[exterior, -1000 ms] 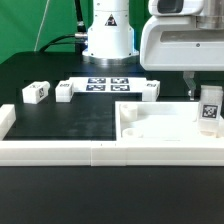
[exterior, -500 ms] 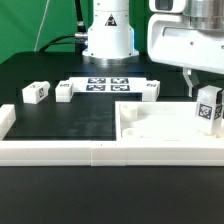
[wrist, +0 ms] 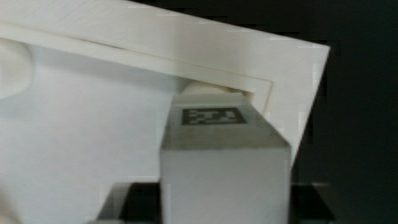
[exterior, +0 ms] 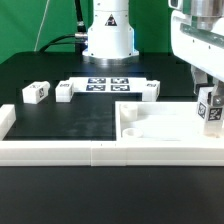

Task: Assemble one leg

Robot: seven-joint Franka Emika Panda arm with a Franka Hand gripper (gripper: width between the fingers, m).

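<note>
My gripper (exterior: 208,100) is shut on a leg (exterior: 211,108), a small white block with a black-and-white tag facing the camera. It holds the leg upright over the far right end of the large flat white panel (exterior: 150,124), low over it; whether the leg touches the panel I cannot tell. In the wrist view the leg (wrist: 221,150) runs up from between the jaws of my gripper (wrist: 222,203), tag at its far end, close to a corner of the panel (wrist: 107,120). Three more legs lie on the black table: two (exterior: 36,92) (exterior: 64,90) at the exterior view's left and one (exterior: 150,89) by the marker board.
The marker board (exterior: 107,84) lies at the back in front of the robot base (exterior: 107,40). A long white border rail (exterior: 90,152) runs along the front, with a short rail (exterior: 5,120) at the exterior view's left. The panel has round sockets (exterior: 131,130).
My gripper has stayed at the exterior view's right with the leg in it, at the panel's right end. The other legs have not moved.
</note>
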